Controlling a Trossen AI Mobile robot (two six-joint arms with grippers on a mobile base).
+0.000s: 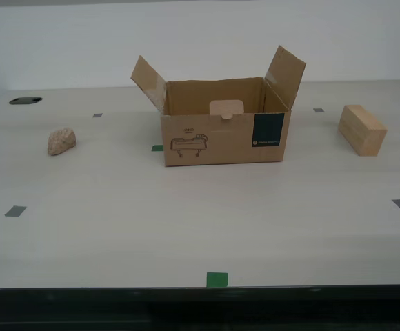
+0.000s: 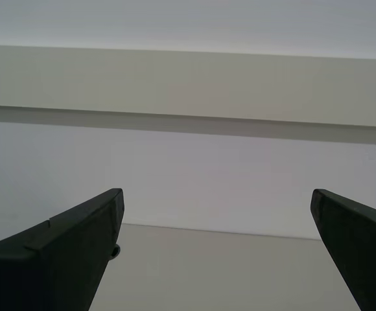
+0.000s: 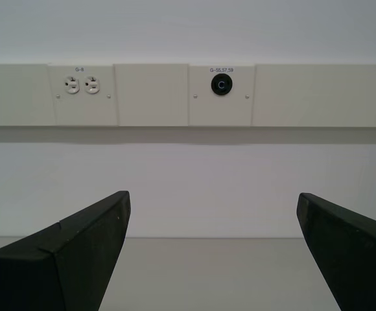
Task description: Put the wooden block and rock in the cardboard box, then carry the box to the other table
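The cardboard box (image 1: 224, 131) stands open in the middle of the off-white desk (image 1: 200, 234), flaps up, teal label facing the camera. The rock (image 1: 61, 141) lies on the desk toward the exterior view's left. The wooden block (image 1: 362, 129) rests toward the exterior view's right. Neither arm shows in the exterior view. My first gripper (image 3: 212, 227) is open, its dark fingers (image 3: 78, 253) wide apart with nothing between them, facing a wall. My second gripper (image 2: 217, 223) is open too, empty, fingers (image 2: 71, 246) spread before a plain wall. The other table is out of view.
Grey and green tape marks (image 1: 216, 279) dot the desk. A dark grommet hole (image 1: 25, 101) sits at the back on the exterior view's left. A wall trunking with a power outlet (image 3: 82, 85) and a round socket (image 3: 222, 85) fills the first wrist view.
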